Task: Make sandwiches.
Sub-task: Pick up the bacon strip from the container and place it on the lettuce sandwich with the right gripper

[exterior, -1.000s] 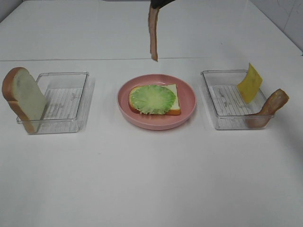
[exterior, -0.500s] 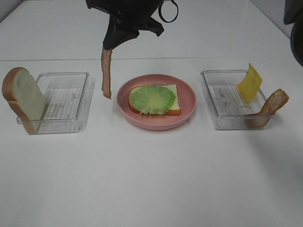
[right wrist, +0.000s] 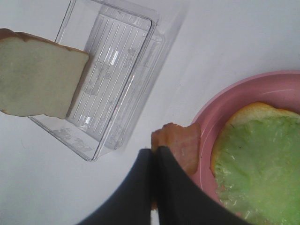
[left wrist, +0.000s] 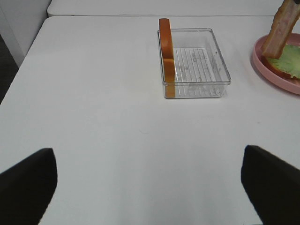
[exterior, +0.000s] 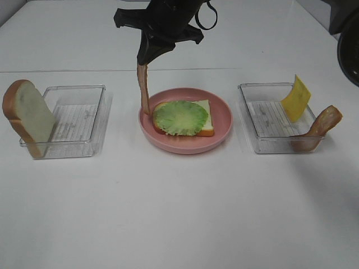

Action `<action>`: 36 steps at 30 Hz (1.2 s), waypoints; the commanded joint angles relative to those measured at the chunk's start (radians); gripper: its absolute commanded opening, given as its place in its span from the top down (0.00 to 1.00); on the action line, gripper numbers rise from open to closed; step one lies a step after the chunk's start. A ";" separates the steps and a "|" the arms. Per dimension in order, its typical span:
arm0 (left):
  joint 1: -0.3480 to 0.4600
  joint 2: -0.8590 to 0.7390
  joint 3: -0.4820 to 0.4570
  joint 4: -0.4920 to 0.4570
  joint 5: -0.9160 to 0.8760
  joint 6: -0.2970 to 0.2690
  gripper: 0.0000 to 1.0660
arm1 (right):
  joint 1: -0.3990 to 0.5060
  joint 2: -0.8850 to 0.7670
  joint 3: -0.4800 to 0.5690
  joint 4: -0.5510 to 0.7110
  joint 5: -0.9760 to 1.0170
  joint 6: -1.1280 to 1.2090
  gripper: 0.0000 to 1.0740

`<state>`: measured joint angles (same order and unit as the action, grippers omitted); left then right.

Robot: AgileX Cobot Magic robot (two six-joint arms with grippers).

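Observation:
A bread slice (exterior: 205,120) topped with ruffled green lettuce (exterior: 180,116) lies on the round pink plate (exterior: 185,147). My right gripper (exterior: 145,60) reaches in from the back and is shut on a reddish-brown meat strip (exterior: 145,89). The strip hangs down with its lower end at the plate's left rim. The right wrist view shows the shut gripper (right wrist: 156,152) on the strip (right wrist: 178,145), beside the lettuce (right wrist: 248,150). My left gripper (left wrist: 149,187) is open and empty, well short of the left tray (left wrist: 197,65). It does not show in the high view.
A second bread slice (exterior: 28,115) leans on the left clear tray (exterior: 78,120). The right clear tray (exterior: 272,126) holds a yellow cheese square (exterior: 295,99) and another meat strip (exterior: 321,126). Part of a dark arm (exterior: 348,39) shows at the far right edge.
My right gripper came down into view with the meat strip. It swung left of the plate, then back right. The strip's lower end now reaches the plate's left rim.

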<state>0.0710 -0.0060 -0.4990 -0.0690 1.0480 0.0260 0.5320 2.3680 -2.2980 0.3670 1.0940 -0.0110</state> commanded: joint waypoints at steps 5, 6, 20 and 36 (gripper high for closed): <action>-0.002 -0.020 0.000 -0.007 -0.015 -0.009 0.05 | -0.002 0.002 0.004 -0.049 -0.002 -0.006 1.00; -0.002 -0.020 0.000 -0.007 -0.015 -0.009 0.05 | -0.002 0.002 0.004 -0.049 -0.002 -0.006 1.00; -0.002 -0.020 0.000 -0.007 -0.015 -0.009 0.05 | -0.002 0.026 0.005 -0.114 0.015 0.004 1.00; -0.002 -0.020 0.000 -0.007 -0.015 -0.009 0.05 | -0.002 0.026 0.005 -0.375 0.101 0.080 1.00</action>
<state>0.0710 -0.0060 -0.4990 -0.0690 1.0480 0.0260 0.5320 2.3910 -2.2970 0.0000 1.1830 0.0610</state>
